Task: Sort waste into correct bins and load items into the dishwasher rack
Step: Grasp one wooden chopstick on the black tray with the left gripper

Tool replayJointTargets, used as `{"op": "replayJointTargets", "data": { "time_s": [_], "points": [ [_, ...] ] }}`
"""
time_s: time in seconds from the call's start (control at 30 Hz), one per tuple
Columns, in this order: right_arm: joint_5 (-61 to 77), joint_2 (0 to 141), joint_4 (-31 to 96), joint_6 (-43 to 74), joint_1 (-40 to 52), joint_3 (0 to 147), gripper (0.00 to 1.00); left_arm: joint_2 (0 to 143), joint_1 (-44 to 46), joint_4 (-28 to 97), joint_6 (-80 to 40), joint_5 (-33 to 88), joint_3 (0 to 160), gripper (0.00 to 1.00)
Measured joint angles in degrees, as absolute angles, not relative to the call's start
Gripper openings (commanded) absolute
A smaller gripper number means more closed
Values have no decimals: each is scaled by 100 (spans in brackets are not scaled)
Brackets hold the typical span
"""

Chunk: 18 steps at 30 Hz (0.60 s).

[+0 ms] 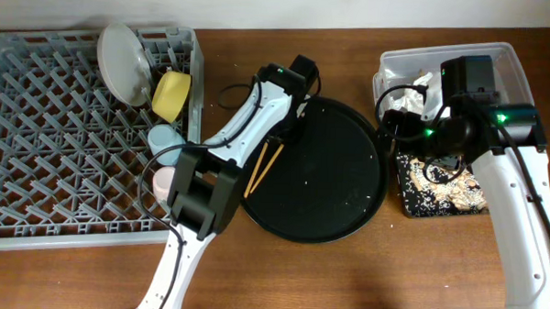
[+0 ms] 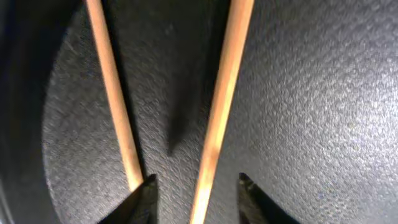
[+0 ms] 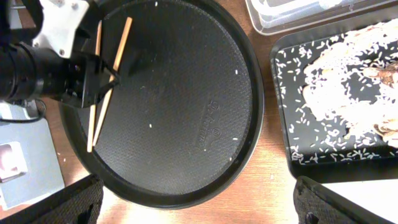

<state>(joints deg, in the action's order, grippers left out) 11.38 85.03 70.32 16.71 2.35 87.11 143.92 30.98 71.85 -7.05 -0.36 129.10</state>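
Left wrist: left gripper [image 2: 196, 190], jaws apart, straddles one thin wooden chopstick [image 2: 219, 112] on the large round black tray [image 2: 311, 93]. A second chopstick [image 2: 112, 93] lies at one fingertip [image 2: 144, 200]. Right gripper [image 3: 199, 205] is spread wide, empty.

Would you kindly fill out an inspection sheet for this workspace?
Surface: brown wooden table, large round black tray on it.
Job's things: grey-green round plate, yellow bowl, blue cup, pink cup in grey plastic rack; wooden chopsticks on round tray; white paper napkin in clear plastic tub; food scraps in black rectangular tray.
Clutter: nothing seen.
Grippers: left gripper open around chopsticks; right gripper open, empty.
Cables: black cable looped beside rack.
Surroundings: pale wall.
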Motion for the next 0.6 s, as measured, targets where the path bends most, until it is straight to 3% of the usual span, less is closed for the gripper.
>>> {"op": "replayJointTargets", "data": {
  "time_s": [0.37, 0.6],
  "points": [
    [1138, 8503, 7032, 1664, 235, 8711, 98, 14392, 3151, 6993, -698, -78, 12632, 36],
    [1138, 8503, 7037, 1669, 235, 8711, 98, 14317, 3221, 6783, -646, -62, 12446, 1]
  ]
}}
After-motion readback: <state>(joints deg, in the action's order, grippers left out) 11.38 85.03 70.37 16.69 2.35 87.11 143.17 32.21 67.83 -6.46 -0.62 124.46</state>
